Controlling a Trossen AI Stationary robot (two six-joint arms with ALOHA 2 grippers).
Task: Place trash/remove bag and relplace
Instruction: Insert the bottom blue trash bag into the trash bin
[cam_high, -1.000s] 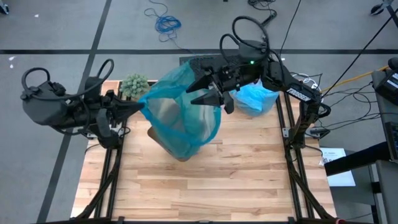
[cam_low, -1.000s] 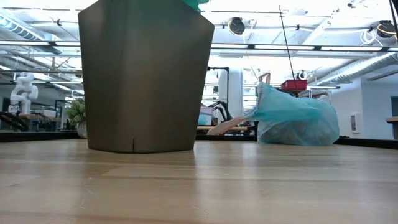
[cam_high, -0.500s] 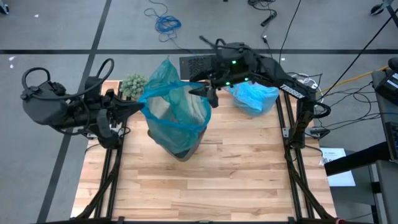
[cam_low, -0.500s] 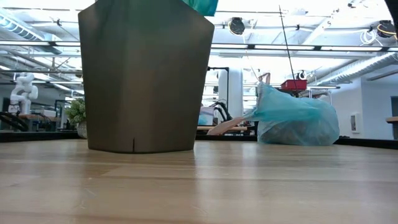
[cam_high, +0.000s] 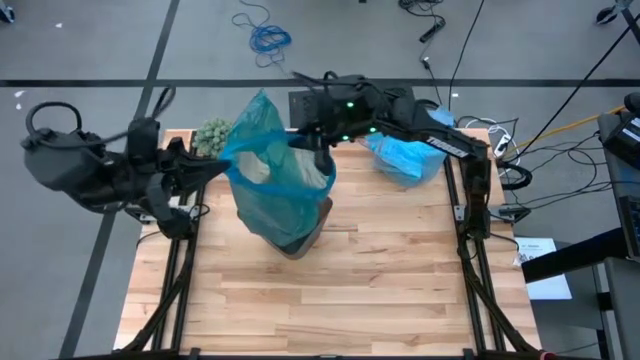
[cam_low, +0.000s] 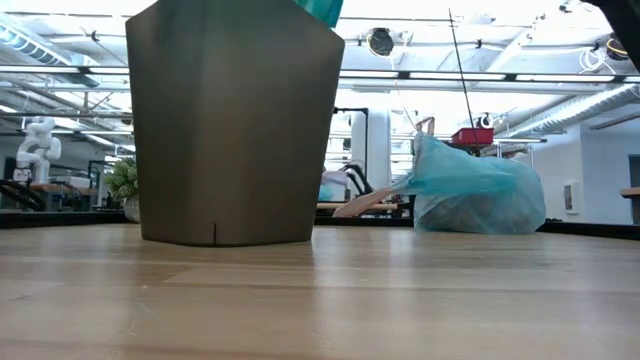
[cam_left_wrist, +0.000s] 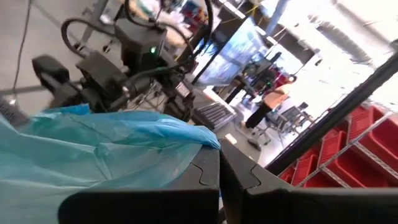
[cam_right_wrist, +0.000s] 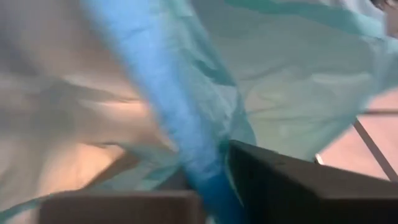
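A grey-brown bin (cam_high: 290, 238) (cam_low: 235, 120) stands upright mid-table. A teal-green plastic bag (cam_high: 272, 172) is draped over its top, mouth open, with a peak standing up at its far side. My left gripper (cam_high: 222, 166) is shut on the bag's left rim, and my right gripper (cam_high: 322, 150) is shut on its right rim. The light sky-blue bag (cam_high: 405, 155) (cam_low: 475, 195) lies bunched and filled on the table at the back right. Loose trash is not visible. My left gripper pinches the teal-green bag's rim edge (cam_left_wrist: 198, 138) between its two fingers, coming level from the table's left. The plastic runs away from the fingers toward the bin, partly drawn out. My right gripper has a rolled fold of the bag's rim (cam_right_wrist: 208, 177) between its two fingers (cam_right_wrist: 286, 183), coming from the table's far right side. The rest of the bag hangs down over the bin.
A green fuzzy ball plant (cam_high: 212, 134) sits at the table's back left, close behind the left gripper. A black box (cam_high: 305, 103) stands behind the bin. The near half of the wooden table (cam_high: 330, 300) is bare boards.
My right gripper has moved toward the table's left onto the bag's right rim and has shut on it. The bag's mouth has drawn in narrower on the right, and its far side now stands up in a peak.
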